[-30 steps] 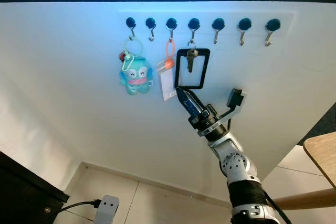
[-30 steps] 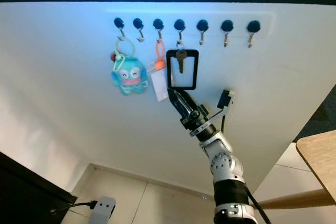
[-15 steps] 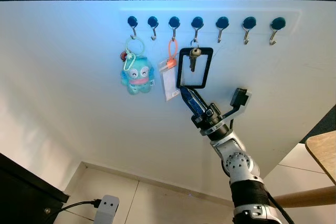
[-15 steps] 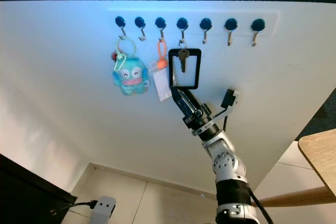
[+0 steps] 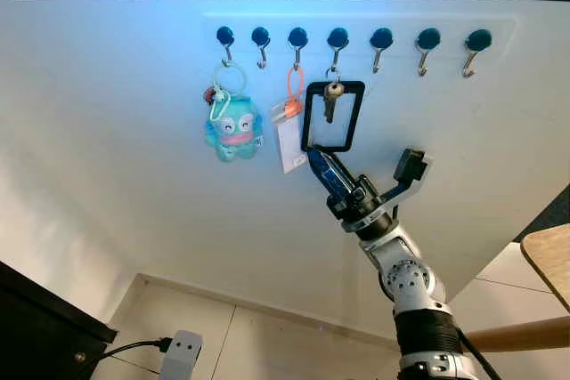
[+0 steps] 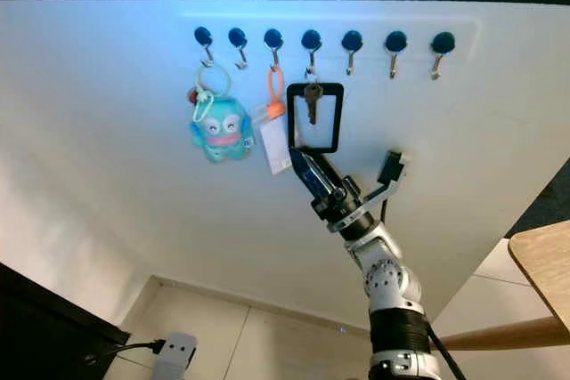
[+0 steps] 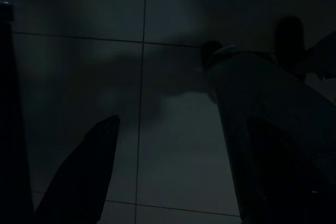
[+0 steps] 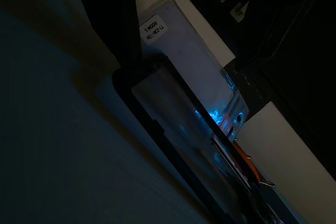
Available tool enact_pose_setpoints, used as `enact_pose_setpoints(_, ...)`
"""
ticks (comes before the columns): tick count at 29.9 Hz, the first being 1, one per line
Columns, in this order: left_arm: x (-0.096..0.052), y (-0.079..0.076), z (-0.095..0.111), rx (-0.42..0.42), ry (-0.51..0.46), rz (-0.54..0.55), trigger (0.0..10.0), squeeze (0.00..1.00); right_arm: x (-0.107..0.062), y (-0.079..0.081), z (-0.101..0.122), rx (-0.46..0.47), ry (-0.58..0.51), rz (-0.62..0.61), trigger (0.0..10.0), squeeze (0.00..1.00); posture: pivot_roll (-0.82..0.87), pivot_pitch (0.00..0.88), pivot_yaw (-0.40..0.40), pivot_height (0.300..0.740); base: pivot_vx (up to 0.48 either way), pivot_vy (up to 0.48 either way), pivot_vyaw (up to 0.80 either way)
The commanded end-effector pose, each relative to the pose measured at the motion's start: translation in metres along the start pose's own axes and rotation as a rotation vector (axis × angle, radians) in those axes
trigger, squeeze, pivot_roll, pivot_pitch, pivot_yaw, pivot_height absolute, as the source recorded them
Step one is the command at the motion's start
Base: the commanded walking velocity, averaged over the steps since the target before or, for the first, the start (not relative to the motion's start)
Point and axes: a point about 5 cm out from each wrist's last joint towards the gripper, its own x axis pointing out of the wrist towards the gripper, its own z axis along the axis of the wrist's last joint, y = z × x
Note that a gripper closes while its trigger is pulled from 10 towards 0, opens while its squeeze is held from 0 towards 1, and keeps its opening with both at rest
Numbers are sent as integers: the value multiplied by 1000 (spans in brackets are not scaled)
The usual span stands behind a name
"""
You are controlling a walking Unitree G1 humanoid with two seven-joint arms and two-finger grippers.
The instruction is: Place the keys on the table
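A silver key (image 5: 329,95) hangs inside a black rectangular frame (image 5: 356,117) from the fourth hook (image 5: 337,38) of a wall row. My right gripper (image 5: 318,157) is raised to the frame's lower left corner, with its fingers drawn together on the bottom edge. In the right wrist view, the frame (image 8: 157,124) runs out from under one dark finger (image 8: 105,14), beside a clear tag (image 8: 184,61). In the dark left wrist view, my left gripper (image 7: 173,182) hangs over floor tiles with its fingers apart.
A blue plush keychain (image 5: 233,130) and an orange-strapped card tag (image 5: 289,135) hang on the hooks to the left of the key. Three hooks to the right are bare. A wooden table (image 5: 548,255) shows at the right edge. A dark cabinet (image 5: 36,327) and a white plug (image 5: 183,349) are low on the left.
The whole view has shifted slightly. My right gripper stays at the frame's lower corner, and the key still hangs on its hook.
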Motion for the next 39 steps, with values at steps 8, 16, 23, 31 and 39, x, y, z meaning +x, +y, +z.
enact_pose_setpoints(8,-1,-2,-15,3,59,-13,10000,0,5,5,2,0,-31,11,0,0,-130,57,115,740,0,0,0)
enact_pose_setpoints(16,-1,-3,-15,2,61,-13,10000,0,5,6,2,4,-37,13,0,0,-130,57,115,740,0,0,0)
enact_pose_setpoints(23,-1,-2,-15,4,61,-13,10000,0,4,6,1,4,-39,10,0,0,-130,62,118,740,0,0,0)
enact_pose_setpoints(31,-1,-2,-15,8,62,-12,10000,0,5,11,3,0,-50,44,0,0,-131,61,121,740,0,0,0)
enact_pose_setpoints(39,-2,-1,-15,10,62,-11,10000,0,8,21,4,8,-41,111,0,0,-130,61,123,740,0,0,0)
